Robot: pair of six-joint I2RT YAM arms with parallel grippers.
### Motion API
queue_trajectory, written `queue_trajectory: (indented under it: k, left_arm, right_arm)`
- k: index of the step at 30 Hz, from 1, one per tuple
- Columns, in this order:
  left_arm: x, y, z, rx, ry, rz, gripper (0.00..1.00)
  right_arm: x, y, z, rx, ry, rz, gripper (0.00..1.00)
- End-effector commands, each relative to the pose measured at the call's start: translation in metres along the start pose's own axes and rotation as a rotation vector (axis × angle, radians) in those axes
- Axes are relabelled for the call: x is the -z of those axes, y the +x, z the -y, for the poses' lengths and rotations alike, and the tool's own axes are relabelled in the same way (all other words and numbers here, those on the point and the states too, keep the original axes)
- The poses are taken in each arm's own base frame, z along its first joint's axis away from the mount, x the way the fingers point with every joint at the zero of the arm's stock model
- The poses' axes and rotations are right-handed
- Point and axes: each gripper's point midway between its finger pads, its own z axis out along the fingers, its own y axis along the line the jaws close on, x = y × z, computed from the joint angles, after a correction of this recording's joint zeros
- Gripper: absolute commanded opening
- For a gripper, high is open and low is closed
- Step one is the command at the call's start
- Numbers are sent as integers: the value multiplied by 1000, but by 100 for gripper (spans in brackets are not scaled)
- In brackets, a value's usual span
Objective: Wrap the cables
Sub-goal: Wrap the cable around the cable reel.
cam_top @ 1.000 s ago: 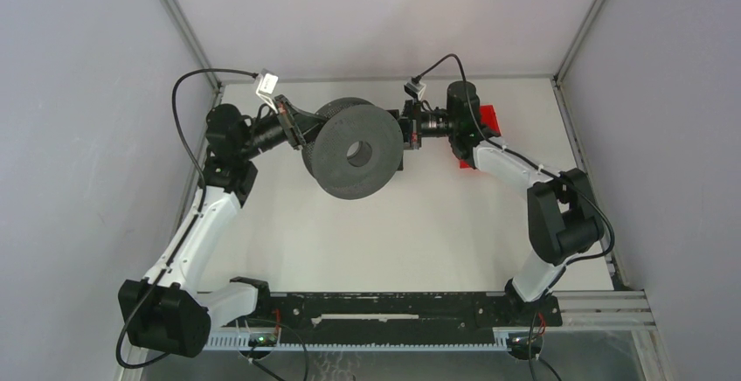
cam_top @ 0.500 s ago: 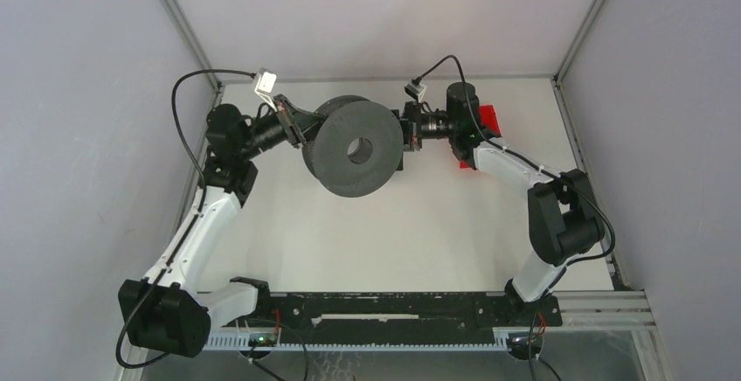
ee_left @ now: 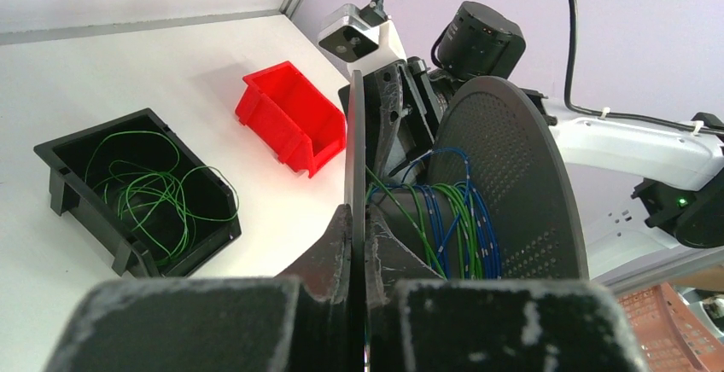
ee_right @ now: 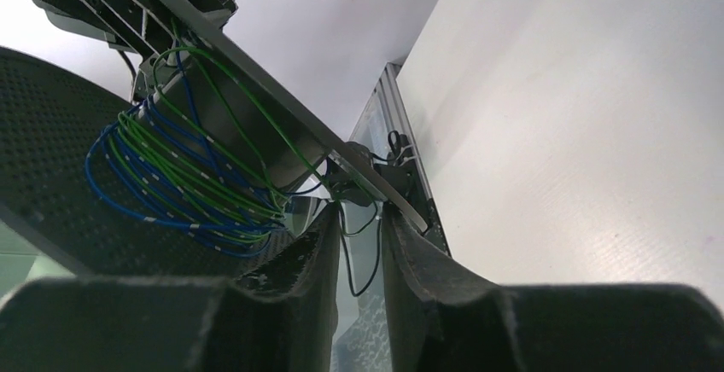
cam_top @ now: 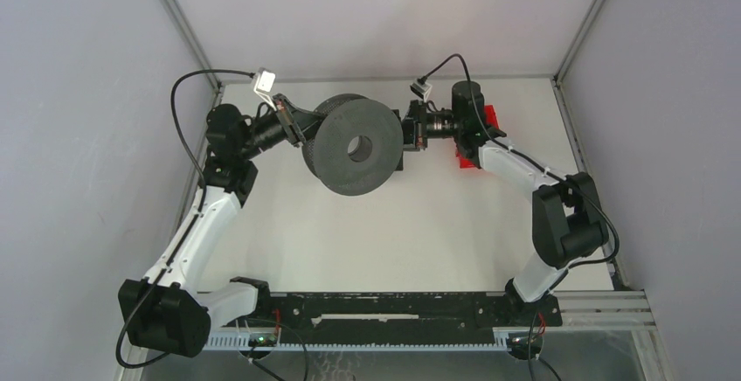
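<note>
Left gripper [ee_left: 359, 215]: clamped on one flange of the spool [cam_top: 354, 147].
Cables [ee_left: 444, 218]: green and blue turns are wound on the core; more green lies in the black bin [ee_left: 60, 186].
Right gripper [ee_right: 359, 218]: parted, at the far flange.
Advice: the spool should be held level while a fresh grip is taken.

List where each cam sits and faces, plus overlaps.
Top external: above, behind the bases, looking down at the table; both arms, left gripper and right gripper flanking the spool.
Left wrist: looks past its fingers, clamped on the spool's flange, to black bin, loose green cables, red bin, right arm.
Right wrist: looks between its parted fingers at wound cables.
Shared: spool in all; red bin in top and left.
</note>
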Motion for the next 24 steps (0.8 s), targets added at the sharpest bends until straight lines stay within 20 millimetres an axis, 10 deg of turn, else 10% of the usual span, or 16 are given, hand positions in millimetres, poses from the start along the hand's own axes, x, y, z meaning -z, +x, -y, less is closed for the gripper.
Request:
queue_trajectory:
  k: [1, 24]
  left_arm:
    - [2, -9, 29, 1, 99, 24, 0]
    - [2, -11, 22, 39, 90, 32, 0]
  right_arm:
    - [12, -9, -7, 89, 29, 54, 36]
    - [33, -11, -2, 161, 23, 43, 57]
